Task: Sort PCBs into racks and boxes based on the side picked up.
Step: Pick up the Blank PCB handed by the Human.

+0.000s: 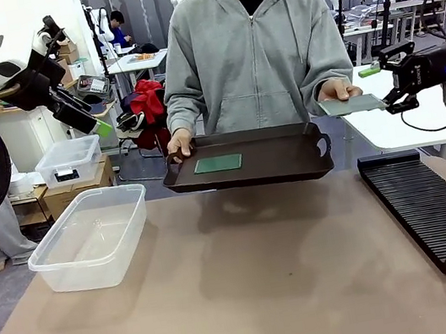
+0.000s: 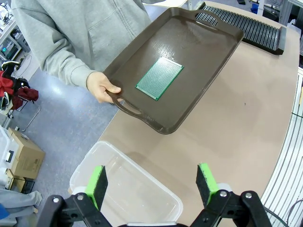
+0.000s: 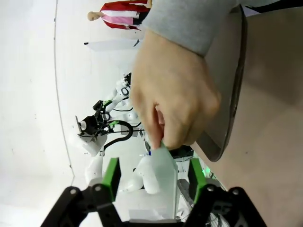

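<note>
A person across the table holds a dark brown tray (image 1: 251, 181) (image 2: 199, 47) by one handle, with one green PCB (image 1: 218, 163) (image 2: 160, 78) flat on it. Their other hand (image 1: 338, 89) (image 3: 175, 94) holds a second PCB (image 1: 350, 104) (image 3: 163, 170) out to the right. My right gripper (image 1: 385, 88) (image 3: 154, 177) is at that board's end. Its green pads stand apart on either side of the board, so it is open. My left gripper (image 1: 101, 127) (image 2: 151, 182) hangs open and empty, high above the clear box (image 1: 89, 236) (image 2: 156, 194). The black rack (image 1: 435, 208) (image 2: 251, 28) lies at the table's right.
A smaller lidded clear container (image 1: 68, 161) sits on cardboard boxes off the table at the left. A white table (image 1: 421, 121) stands behind the rack. The brown tabletop (image 1: 259, 281) is bare between box and rack.
</note>
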Controlling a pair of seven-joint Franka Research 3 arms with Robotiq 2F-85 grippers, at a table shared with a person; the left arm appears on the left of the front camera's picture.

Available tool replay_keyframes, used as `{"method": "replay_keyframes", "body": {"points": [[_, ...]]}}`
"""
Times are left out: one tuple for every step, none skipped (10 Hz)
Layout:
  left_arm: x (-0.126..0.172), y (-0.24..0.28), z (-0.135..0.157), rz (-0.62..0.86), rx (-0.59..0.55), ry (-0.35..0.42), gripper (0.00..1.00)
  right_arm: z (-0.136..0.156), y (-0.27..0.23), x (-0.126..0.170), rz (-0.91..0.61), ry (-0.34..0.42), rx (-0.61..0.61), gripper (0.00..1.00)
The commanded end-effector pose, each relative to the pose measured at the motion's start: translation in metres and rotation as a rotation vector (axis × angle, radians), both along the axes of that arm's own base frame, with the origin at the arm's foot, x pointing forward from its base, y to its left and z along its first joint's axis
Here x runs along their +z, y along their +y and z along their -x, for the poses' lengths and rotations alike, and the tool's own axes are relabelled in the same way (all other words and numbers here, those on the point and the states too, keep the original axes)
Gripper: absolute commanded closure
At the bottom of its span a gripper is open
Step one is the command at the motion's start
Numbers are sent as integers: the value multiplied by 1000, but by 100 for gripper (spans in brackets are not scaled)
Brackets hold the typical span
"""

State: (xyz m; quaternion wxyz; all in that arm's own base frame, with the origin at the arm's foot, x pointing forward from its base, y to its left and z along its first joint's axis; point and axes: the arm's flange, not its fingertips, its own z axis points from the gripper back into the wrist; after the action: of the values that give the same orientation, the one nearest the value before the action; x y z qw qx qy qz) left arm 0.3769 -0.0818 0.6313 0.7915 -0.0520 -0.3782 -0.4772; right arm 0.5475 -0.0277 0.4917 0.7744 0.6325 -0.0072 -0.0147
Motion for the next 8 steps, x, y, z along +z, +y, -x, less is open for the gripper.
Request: {"method": "replay_keyframes", "body": {"points": [[-1,0,1,-2,-3,6,0,-6,-1,1,-47,12,17,100],[-1,0,1,-2,-3,6,0,-5,-1,1,-56,19,24,100],[-1,0,1,-2,-3,6,0,-5,-2,1,-63,27,36,100],[-1,0,1,-2,-3,6,0,-4,-1,0,-71,33,42,96],[-1,0,1,-2,-3,6,0,-3,-2,-1,-80,41,49,100],[-1,0,1,-2,-3,6,0,-3,-3,0,-85,49,58,100],[-1,0,1,-2,-3,6,0,-3,-3,-1,-90,52,63,100],[-1,0,1,-2,-3,6,0,-3,-3,-2,-94,53,66,100]]}}
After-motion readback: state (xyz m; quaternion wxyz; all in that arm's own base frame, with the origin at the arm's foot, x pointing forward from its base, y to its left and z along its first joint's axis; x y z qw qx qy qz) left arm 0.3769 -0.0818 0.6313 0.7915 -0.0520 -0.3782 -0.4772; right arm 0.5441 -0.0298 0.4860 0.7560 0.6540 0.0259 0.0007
